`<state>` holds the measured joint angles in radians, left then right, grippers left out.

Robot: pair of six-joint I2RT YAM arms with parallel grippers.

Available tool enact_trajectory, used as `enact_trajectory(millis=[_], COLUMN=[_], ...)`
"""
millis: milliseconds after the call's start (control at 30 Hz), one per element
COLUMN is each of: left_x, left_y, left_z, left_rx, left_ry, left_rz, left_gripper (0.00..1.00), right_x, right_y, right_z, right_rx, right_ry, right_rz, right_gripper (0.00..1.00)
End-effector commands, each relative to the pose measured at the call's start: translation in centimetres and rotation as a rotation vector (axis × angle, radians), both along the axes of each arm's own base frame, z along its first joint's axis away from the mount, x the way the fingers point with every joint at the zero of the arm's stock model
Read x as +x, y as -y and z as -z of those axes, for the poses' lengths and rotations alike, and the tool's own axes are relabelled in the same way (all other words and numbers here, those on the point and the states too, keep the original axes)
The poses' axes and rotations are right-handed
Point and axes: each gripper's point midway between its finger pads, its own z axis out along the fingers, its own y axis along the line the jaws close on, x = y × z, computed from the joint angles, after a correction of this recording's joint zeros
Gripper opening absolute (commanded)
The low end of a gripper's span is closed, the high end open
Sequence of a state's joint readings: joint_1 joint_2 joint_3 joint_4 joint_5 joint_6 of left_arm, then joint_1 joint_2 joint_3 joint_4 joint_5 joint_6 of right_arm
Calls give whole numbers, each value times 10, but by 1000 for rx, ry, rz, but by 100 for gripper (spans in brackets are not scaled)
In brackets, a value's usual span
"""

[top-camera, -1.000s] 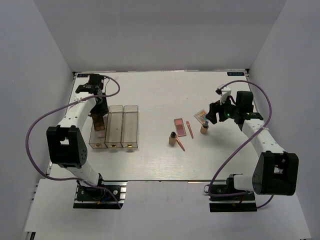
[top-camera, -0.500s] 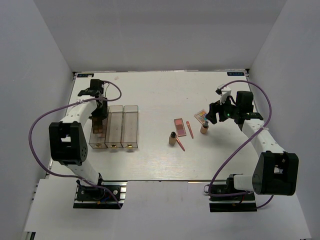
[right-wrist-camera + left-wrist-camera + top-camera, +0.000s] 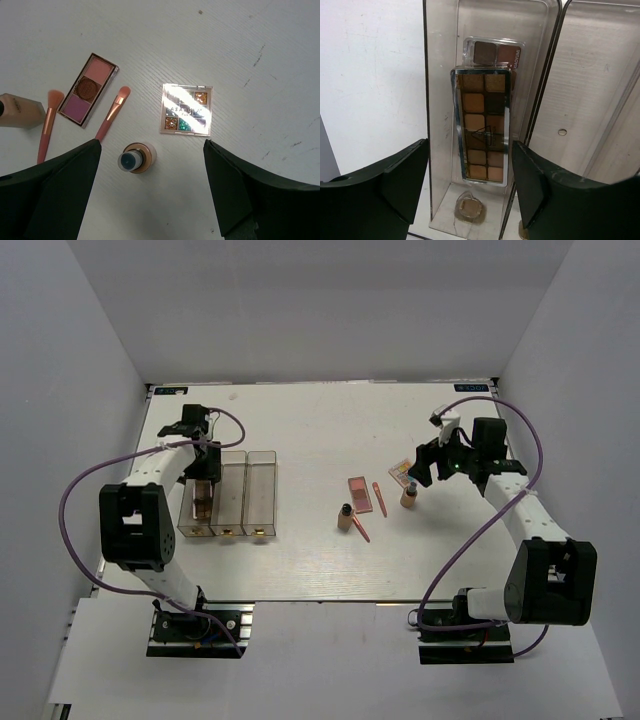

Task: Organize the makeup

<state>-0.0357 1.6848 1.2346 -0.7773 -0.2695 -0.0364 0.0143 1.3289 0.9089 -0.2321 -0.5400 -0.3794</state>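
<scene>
The left gripper [image 3: 470,147] is held over the leftmost of 3 compartments of a clear box [image 3: 437,75], its jaws spread and gripping nothing. A brown palette [image 3: 482,127] is seen lying inside that compartment, framed between the 2 jaws but below them, its far end overlapping a smaller palette [image 3: 495,52]. The right gripper [image 3: 151,146] is poised above the table [image 3: 250,50], jaws spread wide and empty. An upright bottle [image 3: 136,158] with a dark cap stands between them, lower down. A multicolour palette [image 3: 186,110] lies just beyond it. A pink palette [image 3: 89,89], 2 coral brushes [image 3: 112,112] and a standing bottle [image 3: 17,111] are seen toward the left of that view.
</scene>
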Motion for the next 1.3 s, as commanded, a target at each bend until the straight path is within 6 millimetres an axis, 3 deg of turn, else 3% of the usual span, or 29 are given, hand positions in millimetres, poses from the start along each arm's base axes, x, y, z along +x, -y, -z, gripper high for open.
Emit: enact_trajectory(millis=[0, 67, 233, 400, 467, 500, 533, 633, 767, 833, 1067, 1267], left_x=[8, 12, 26, 38, 40, 38, 34, 29, 19, 15, 0, -8], left_y=[-2, -1, 13, 42, 55, 58, 70, 76, 75, 73, 71, 69], left_z=[-32, -40, -84, -132, -139, -141, -142, -148, -144, -146, -149, -144], left_rx=[0, -6, -92, -287, -373, -398, -468, -513, -513, -506, -504, -493], left_ry=[106, 133, 288, 497, 547, 560, 562, 589, 565, 567, 578, 561], left_rz=[-24, -41, -82, -75, -82, -85, -66, -70, -90, -98, -110, -121], left_gripper=[77, 78, 86, 89, 98, 98, 98, 98, 98, 98, 98, 98], right_x=[6, 4, 12, 15, 20, 18, 24, 23, 9, 6, 6, -4], right_y=[-11, -17, -31, -60, -72, -87, -89, -112, -139, -147, -142, -145], right_z=[-29, -33, -53, -42, -44, -39, -40, -21, 0, 9, 59, 88], right_rx=[21, 27, 21, 27, 33, 33, 26, -3, 1, -16, -135, -232], right_ry=[85, 98, 151, 57, 22, -7, -24, -100, -201, -221, -329, -405], right_rz=[-94, -133, -197, -241, -221, -239, -195, -158, -97, -49, 168, 228], right_gripper=[89, 89, 89, 89, 89, 89, 89, 88, 69, 65, 59, 65])
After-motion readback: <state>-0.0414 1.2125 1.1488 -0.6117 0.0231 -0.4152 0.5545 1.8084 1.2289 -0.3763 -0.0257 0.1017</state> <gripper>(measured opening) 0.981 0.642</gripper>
